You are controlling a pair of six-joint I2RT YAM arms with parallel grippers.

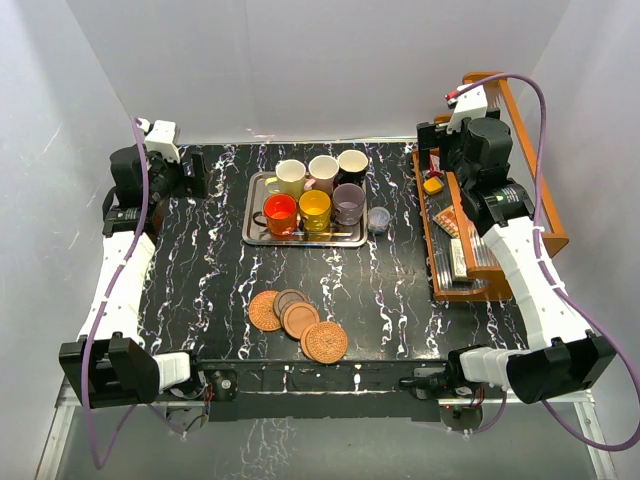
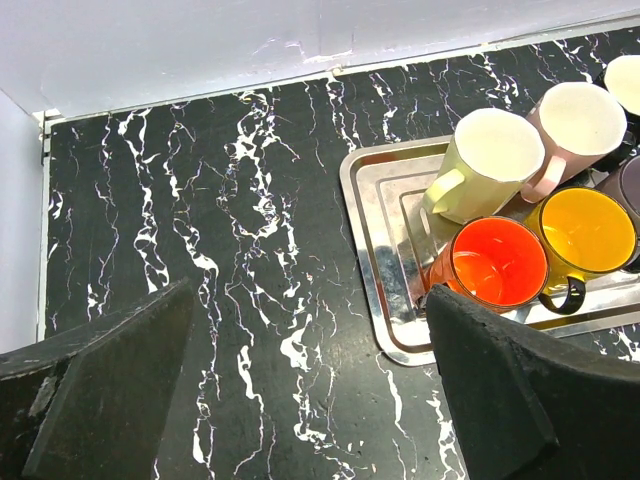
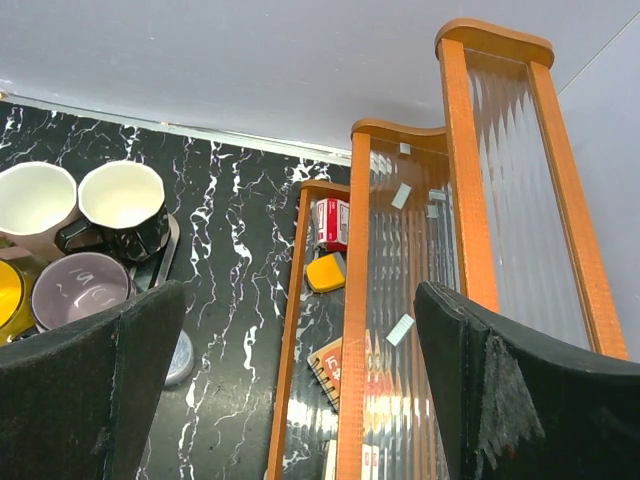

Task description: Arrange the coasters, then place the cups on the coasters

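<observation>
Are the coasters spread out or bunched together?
Bunched: the coasters overlap in one cluster; the cups all stand upright on the tray.

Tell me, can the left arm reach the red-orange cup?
Probably yes: the left gripper is open and the red-orange cup stands at the near-left corner of the tray, bare table between them.

Left arm (image 1: 118,285), right arm (image 1: 535,270): white shells, black joints, purple cables (image 1: 545,120); pincer fingers (image 2: 110,390) matte black wedges.
</observation>
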